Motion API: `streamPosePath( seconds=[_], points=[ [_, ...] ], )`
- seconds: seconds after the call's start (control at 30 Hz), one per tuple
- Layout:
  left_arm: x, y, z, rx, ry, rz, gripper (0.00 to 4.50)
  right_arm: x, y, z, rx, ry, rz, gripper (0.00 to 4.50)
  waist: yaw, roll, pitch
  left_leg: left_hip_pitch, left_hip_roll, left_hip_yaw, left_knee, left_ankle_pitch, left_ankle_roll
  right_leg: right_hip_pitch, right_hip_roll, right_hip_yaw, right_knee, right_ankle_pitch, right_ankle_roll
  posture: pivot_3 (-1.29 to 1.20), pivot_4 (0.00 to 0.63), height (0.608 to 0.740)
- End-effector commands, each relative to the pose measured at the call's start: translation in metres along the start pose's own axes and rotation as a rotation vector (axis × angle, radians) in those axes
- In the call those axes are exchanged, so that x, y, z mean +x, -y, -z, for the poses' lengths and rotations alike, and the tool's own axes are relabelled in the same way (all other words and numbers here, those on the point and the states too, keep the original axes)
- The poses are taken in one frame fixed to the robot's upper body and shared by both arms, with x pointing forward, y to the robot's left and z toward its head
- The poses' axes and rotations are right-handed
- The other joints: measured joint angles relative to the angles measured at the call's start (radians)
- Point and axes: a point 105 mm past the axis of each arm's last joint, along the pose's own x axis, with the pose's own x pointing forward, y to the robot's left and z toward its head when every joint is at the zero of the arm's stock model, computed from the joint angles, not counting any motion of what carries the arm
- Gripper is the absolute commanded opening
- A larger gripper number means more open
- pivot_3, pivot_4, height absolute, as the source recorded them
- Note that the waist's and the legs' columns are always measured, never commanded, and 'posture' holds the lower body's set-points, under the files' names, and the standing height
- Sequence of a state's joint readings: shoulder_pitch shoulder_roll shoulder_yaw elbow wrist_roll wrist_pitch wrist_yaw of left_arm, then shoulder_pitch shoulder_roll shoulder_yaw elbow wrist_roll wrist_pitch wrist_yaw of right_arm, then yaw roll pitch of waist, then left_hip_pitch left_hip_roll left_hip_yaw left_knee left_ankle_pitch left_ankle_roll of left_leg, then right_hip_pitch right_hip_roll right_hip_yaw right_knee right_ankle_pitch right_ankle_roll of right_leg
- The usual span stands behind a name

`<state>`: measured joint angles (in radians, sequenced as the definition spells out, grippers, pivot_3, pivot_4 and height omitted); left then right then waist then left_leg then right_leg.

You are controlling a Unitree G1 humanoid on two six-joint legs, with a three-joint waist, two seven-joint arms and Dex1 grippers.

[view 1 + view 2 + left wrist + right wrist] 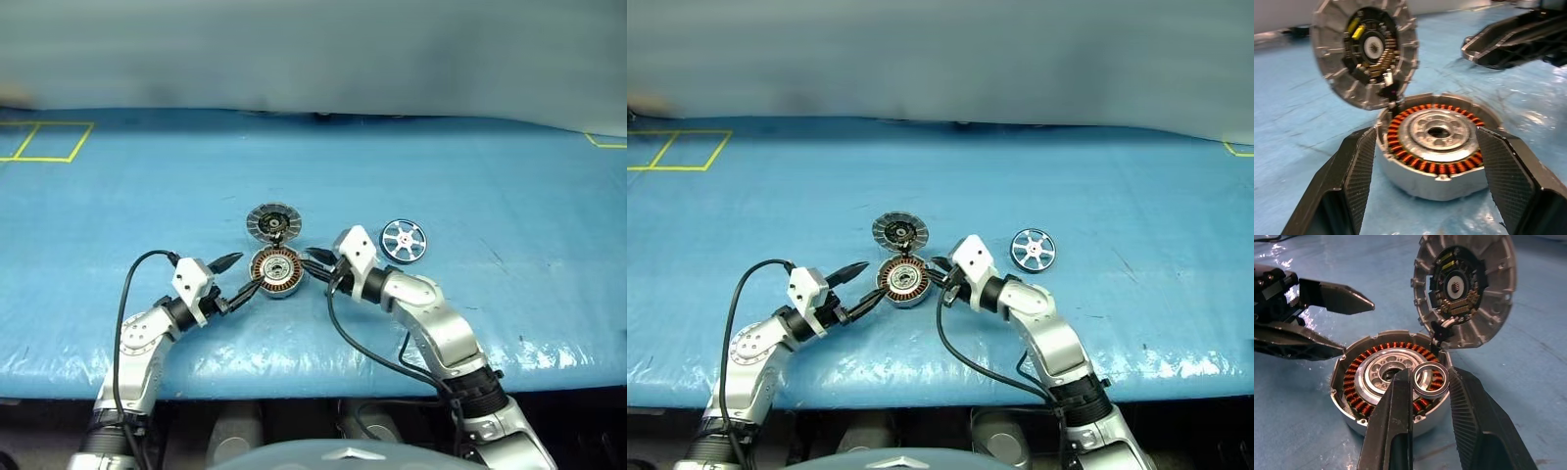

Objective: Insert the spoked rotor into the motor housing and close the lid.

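Your left tool (249, 271) stands with its two black fingers (1359, 171) apart, one on each side of the motor housing (275, 271), close to its silver wall; you cannot tell from these views whether the pads actually touch it. Your right tool (310, 260) comes in from the opposite side of the housing, pointing toward the left tool, and it is clamped on a small silver ring (1431, 380) with a dark rim. That ring hangs just above the near edge of the housing, over the copper windings and beside the silver centre hub. The bench (509, 176) is covered with a wrinkled blue sheet, with yellow tape lines (44, 142) marking boxes at its far left corner and a pale wall behind it. The housing sits near the middle of the bench, open side up. The lid (272, 221) stands open at the housing's far rim, tilted back, joined there by a small dark link, with its inner face and dark hub turned toward you. The spoked rotor (403, 241) lies flat on the sheet to the right of the right tool, apart from both tools and from the housing.
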<state>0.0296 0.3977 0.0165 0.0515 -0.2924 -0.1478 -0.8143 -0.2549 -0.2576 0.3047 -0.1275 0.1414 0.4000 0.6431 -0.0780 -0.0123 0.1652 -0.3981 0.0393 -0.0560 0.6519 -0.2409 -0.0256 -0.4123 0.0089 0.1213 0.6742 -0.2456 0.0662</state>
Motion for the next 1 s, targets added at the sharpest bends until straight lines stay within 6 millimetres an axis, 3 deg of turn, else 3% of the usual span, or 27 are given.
streamPosePath(
  seconds=[0.03, 0.5, 1.0],
  points=[
    [-0.001, 0.001, -0.006, 0.015, 0.031, 0.005, 3.42, 0.009, 0.000, -0.004, -0.031, 0.012, -0.002, 0.69, 0.001, 0.000, 0.000, 0.000, 0.000, 0.000, 0.000, 0.000, 0.000, 0.000, 0.000, 0.000, 0.000, 0.000, 0.001, 0.00, 0.150, 0.740],
    [-0.012, 0.006, -0.001, 0.056, -0.002, 0.044, 3.42, 0.025, -0.019, -0.010, -0.065, 0.027, -0.111, 0.69, 0.000, 0.000, 0.000, 0.000, 0.000, 0.000, -0.003, 0.000, 0.000, -0.001, 0.000, -0.001, -0.001, 0.001, 0.003, 0.00, 0.150, 0.740],
    [-0.009, 0.007, 0.000, 0.053, 0.003, 0.052, 3.42, 0.037, -0.021, -0.011, -0.075, 0.016, -0.137, 0.69, 0.000, 0.000, 0.000, 0.000, 0.001, 0.000, -0.003, 0.000, 0.000, -0.001, 0.000, -0.001, -0.002, 0.001, 0.003, 0.00, 0.150, 0.740]
  ],
)
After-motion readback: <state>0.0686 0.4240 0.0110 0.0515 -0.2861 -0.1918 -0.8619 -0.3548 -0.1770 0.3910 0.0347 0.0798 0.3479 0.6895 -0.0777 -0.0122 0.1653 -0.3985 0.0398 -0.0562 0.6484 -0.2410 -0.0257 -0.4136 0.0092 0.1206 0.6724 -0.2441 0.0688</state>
